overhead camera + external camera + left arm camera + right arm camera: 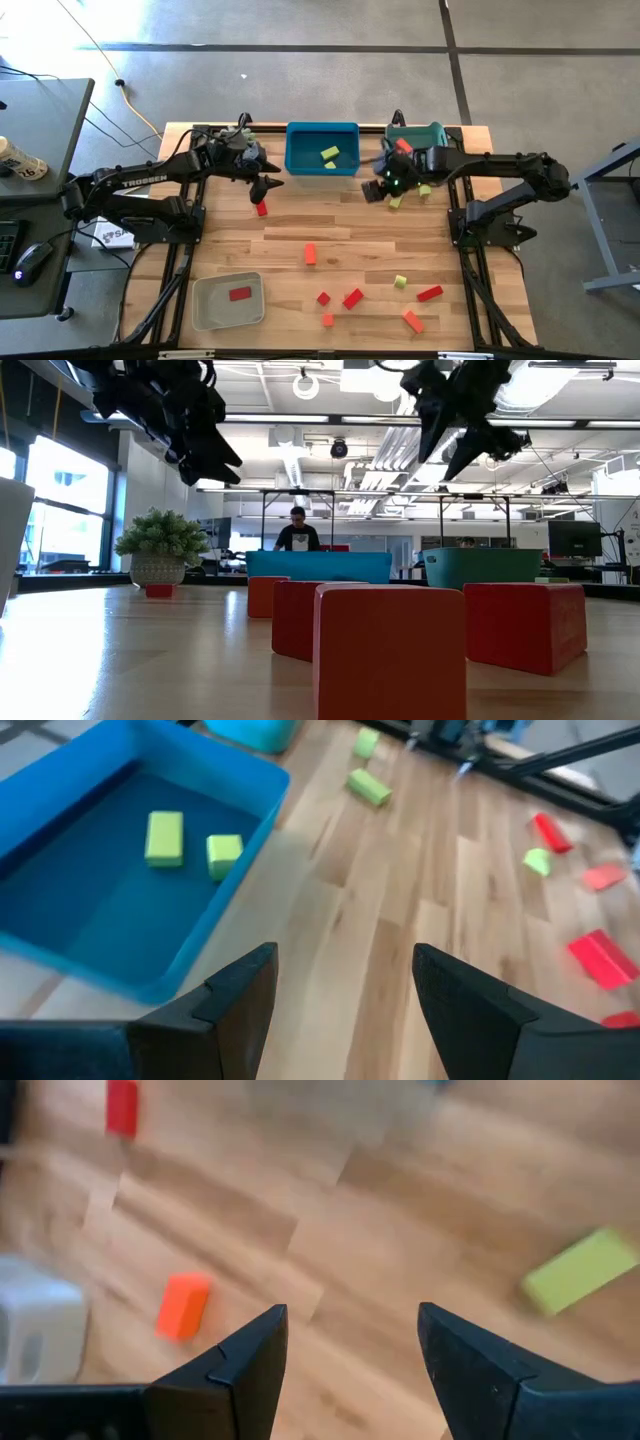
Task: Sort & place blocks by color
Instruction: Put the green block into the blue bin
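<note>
Nearest the low camera sit red blocks (391, 650) on the counter (360, 250), and the scatter spreads from there: reds, oranges and 1 yellow-green cube (400, 282) toward the front edge, an orange bar (310, 254) mid-counter, a red block (262, 208) near the left hand (268, 186).

Both hands are released and grasp nothing. The left hovers just beside the blue tray (322, 172), which holds 2 yellow-green blocks (165, 837). The right hand (379, 192) hangs between the blue tray and the teal bin (432, 133), close to 2 yellow-green pieces (396, 202) on the wood. The grey tray (228, 302) holds 1 red block (239, 294).

We judge we are between placements, picking a new target. Next, we reckon, the right hand should descend over the front yellow-green cube (582, 1270), straddle it, and carry it to blue.
</note>
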